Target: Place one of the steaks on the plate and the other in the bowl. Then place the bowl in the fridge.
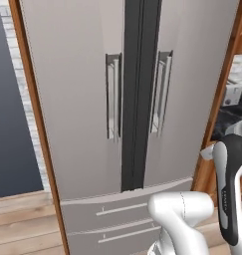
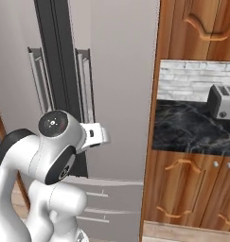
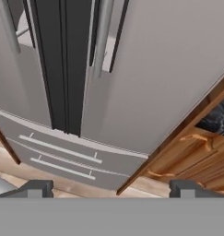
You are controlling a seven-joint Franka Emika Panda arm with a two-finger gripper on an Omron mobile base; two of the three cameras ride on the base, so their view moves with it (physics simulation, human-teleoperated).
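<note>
While the base faces the fridge (image 1: 82, 99), both of its doors are shut, the dark centre seam (image 1: 137, 94) running between two vertical bar handles, left handle (image 1: 112, 97) and right handle (image 1: 161, 92), with two lower drawers (image 1: 107, 219) beneath. Seen from the hand camera, the gripper (image 3: 111, 189) stands wide, jaws far apart and holding nothing, aimed at the lower part of the right door near the wooden cabinet (image 3: 187, 147). At the right edge of the right base view, a toaster (image 2: 223, 101) sits on a dark marble counter (image 2: 187, 127). Steaks, plate and bowl are not to be made out from here. Judged as a handling problem, the fridge door is stiff and heavy, swinging on a hinge at its outer edge; the likeliest hold is across a bar handle near its middle, where the smooth metal may slip unless the jaws close squarely
</note>
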